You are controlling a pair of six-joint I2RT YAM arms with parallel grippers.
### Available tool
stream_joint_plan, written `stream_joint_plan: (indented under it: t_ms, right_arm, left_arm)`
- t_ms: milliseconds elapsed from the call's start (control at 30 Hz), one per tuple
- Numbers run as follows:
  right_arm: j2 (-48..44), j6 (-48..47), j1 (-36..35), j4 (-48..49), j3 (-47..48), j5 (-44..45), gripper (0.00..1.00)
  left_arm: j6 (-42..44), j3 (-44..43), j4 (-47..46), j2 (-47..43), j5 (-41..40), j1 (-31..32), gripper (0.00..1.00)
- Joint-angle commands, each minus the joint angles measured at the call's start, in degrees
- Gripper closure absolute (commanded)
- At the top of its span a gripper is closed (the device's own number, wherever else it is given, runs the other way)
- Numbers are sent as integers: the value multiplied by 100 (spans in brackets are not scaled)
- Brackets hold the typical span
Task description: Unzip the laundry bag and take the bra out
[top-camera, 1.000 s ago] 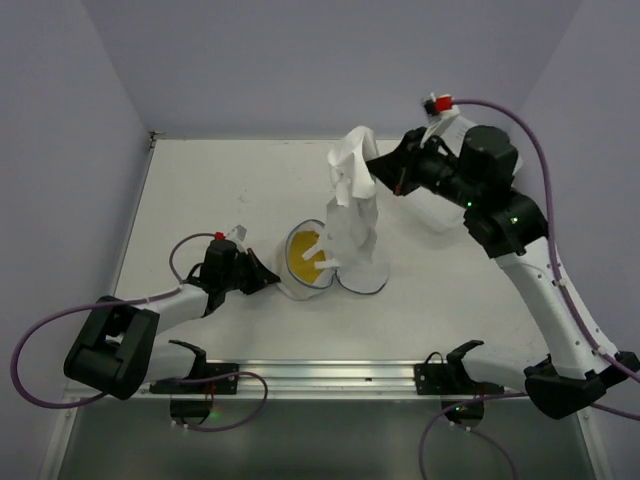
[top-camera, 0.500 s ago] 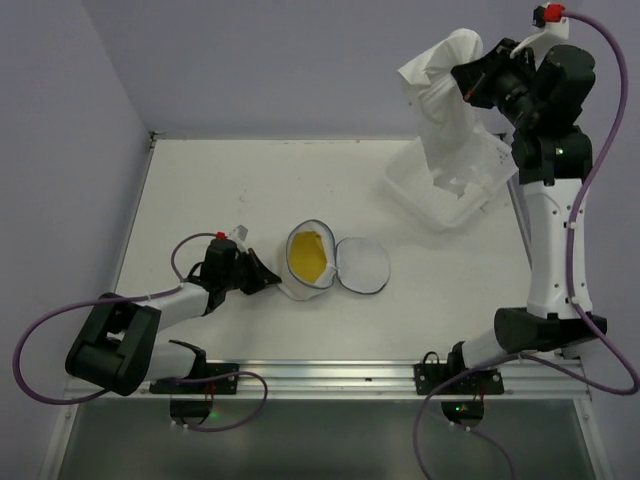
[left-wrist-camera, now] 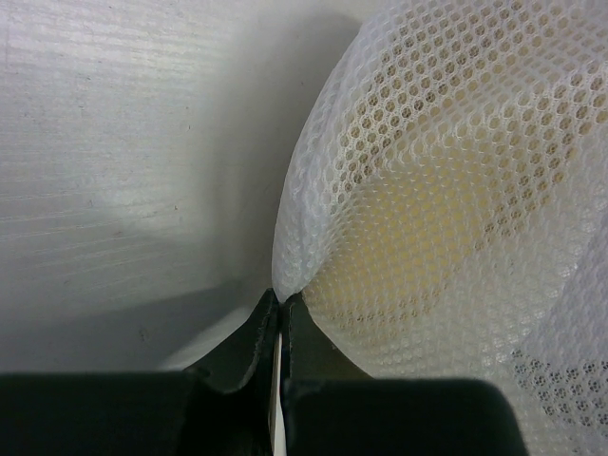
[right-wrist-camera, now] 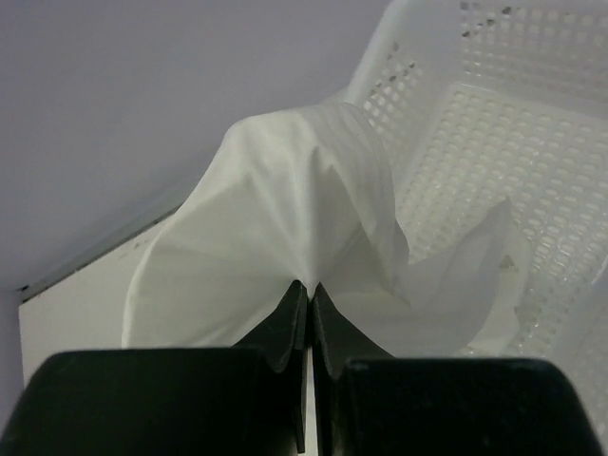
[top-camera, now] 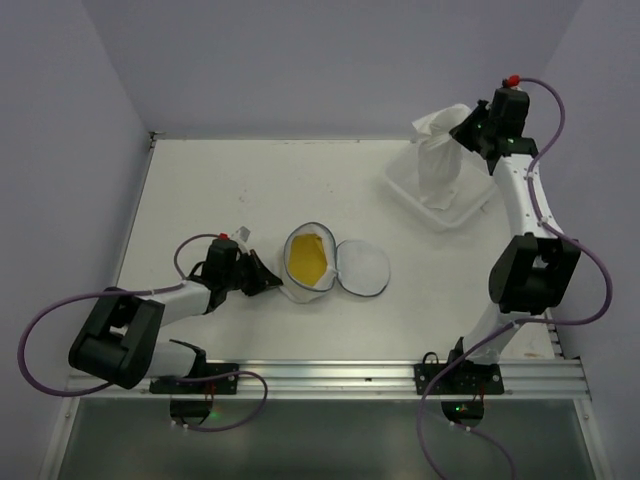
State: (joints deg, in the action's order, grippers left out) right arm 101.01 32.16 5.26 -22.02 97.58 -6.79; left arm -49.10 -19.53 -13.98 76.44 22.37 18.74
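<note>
The laundry bag (top-camera: 308, 258) lies near the middle of the desk (top-camera: 200, 180), unzipped; its round mesh flap (top-camera: 362, 266) is folded out flat on the desk, touching the bag's right side, and a yellow lining shows in the open dome. The left end effector (top-camera: 271, 283) lies low at the bag's left edge; in the left wrist view its fingers are clenched on a pinch of the white mesh (left-wrist-camera: 437, 180) at the rim. The right end effector (top-camera: 464, 134) is raised at the far right corner of the desk; its fingers are closed tight on a gathered fold of the bra (top-camera: 438, 160), a white fabric garment. The bra hangs from that grasp down into the white perforated plastic tub (top-camera: 403, 188); bag and bra are well apart.
</note>
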Motion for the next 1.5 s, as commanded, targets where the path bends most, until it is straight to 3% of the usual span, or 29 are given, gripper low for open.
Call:
stream_joint_plan:
  t_ms: [0, 233, 333, 367, 400, 567, 667, 767, 1000, 1200, 1333, 1467]
  right_arm:
    - [382, 439, 46, 76, 50, 1070, 100]
    - [1236, 615, 204, -1083, 1051, 1715, 95]
    - [1544, 572, 213, -1452, 1482, 1655, 75]
    - [1544, 563, 204, -1506, 1579, 1619, 58]
    - [1475, 520, 213, -1516, 1536, 1628, 51]
    - [369, 160, 81, -945, 449, 1330, 23]
    - [-414, -341, -252, -699, -131, 882, 21]
    - [-1335, -947, -1207, -366, -886, 233, 21]
    - [-2243, -774, -3448, 522, -2813, -287, 27]
    - [-1717, -475, -4681, 1015, -3403, -209, 35]
    - [-1208, -509, -5016, 1209, -3308, -130, 43]
    - [-593, -492, -5184, 1182, -3087, 177, 40]
  left_arm:
    - [-64, -218, -140, 116, 197, -46, 100]
    - [41, -297, -61, 125, 268, -46, 100]
    - [59, -297, -79, 143, 312, -46, 100]
    - [67, -297, -88, 143, 320, -46, 100]
    - [67, -306, -88, 143, 329, -37, 100]
    - [111, -332, -79, 134, 356, -46, 100]
    - [146, -323, -88, 169, 364, -46, 100]
    - [155, -297, -140, 230, 408, -46, 100]
    - [173, -288, -193, 266, 461, -46, 100]
    - [129, -279, -228, 187, 461, -46, 100]
    - [164, -279, -185, 125, 479, -46, 100]
    - [156, -262, -167, 73, 470, -37, 100]
